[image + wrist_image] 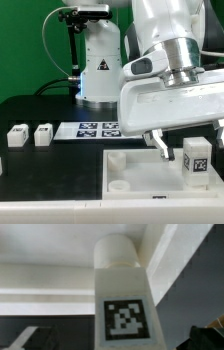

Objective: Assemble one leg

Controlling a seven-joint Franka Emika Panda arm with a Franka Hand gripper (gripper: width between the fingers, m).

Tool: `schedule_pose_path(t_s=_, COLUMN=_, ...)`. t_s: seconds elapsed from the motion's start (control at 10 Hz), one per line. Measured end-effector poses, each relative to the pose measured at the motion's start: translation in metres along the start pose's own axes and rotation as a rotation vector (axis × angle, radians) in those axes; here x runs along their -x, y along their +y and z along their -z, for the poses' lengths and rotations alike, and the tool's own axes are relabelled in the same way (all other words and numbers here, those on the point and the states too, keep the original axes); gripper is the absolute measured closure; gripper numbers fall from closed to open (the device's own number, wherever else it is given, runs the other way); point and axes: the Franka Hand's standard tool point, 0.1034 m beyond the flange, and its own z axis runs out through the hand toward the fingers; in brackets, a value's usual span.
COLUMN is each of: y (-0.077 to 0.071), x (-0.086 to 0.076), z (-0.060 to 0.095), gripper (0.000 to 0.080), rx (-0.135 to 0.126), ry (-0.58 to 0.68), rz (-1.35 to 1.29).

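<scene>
**Item:** the leg [197, 161].

**Location:** we find it standing on the white tray piece [130, 172], toward the exterior view's right, directly beneath the gripper [188, 146].

**Hold:** we record the jaws as spread. One finger [160, 146] stands clear of the leg, and the wrist view shows a dark fingertip off each side, neither touching. Nothing is gripped.

**Reason, as we judge it:** the leg sits at a corner socket, and the spread fingers straddle it, ready to seize or turn it.

**Axis:** the long axis is upright. The tag [127, 317] faces the exterior camera. The round peg end [119, 251] points away from the wrist camera, downward into the tray by our judgement.

**Also listed:** two more legs [15, 136] and the marker board [98, 128], both well apart.
</scene>
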Motion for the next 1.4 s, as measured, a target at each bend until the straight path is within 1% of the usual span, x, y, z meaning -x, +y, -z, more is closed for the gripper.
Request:
schedule_pose_path(t_s=0.1, y=-0.002, x=-0.014, z=0.008, gripper=0.0150, rx=-0.004, ry=-0.023, rz=-0.017)
schedule_pose_path(t_s=0.2, y=-0.003, x=-0.021, z=0.012, gripper=0.0150, rx=-0.011, ry=-0.070, rz=-0.037)
schedule_pose_path(t_s=0.3, y=0.000, x=-0.032, z=0.015, gripper=0.0150, rx=-0.009, ry=-0.063, rz=-0.058)
schedule_pose_path(t_s=0.4, y=0.003, x=-0.034, z=0.014, gripper=0.0150, rx=-0.008, ry=-0.061, rz=-0.061)
schedule_pose_path(t_s=0.6, y=0.008, x=-0.030, z=0.009, gripper=0.0150, rx=-0.004, ry=-0.067, rz=-0.064)
schedule_pose_path(t_s=0.7, y=0.012, x=-0.025, z=0.005, gripper=0.0150, rx=0.001, ry=-0.062, rz=-0.065)
schedule_pose_path(t_s=0.8, y=0.009, x=-0.015, z=0.000, gripper=0.0150, rx=0.002, ry=-0.052, rz=-0.066)
schedule_pose_path(t_s=1.1, y=0.004, x=-0.012, z=-0.002, gripper=0.0150, rx=-0.008, ry=-0.104, rz=-0.068)
schedule_pose_path(t_s=1.2, y=-0.010, x=0.001, z=0.000, gripper=0.0150, rx=-0.032, ry=-0.259, rz=-0.100)
schedule_pose_path(t_s=1.3, y=-0.013, x=0.003, z=0.003, gripper=0.0150, rx=-0.049, ry=-0.396, rz=-0.101)
schedule_pose_path(t_s=1.4, y=-0.011, x=0.003, z=0.005, gripper=0.0150, rx=-0.063, ry=-0.532, rz=-0.110)
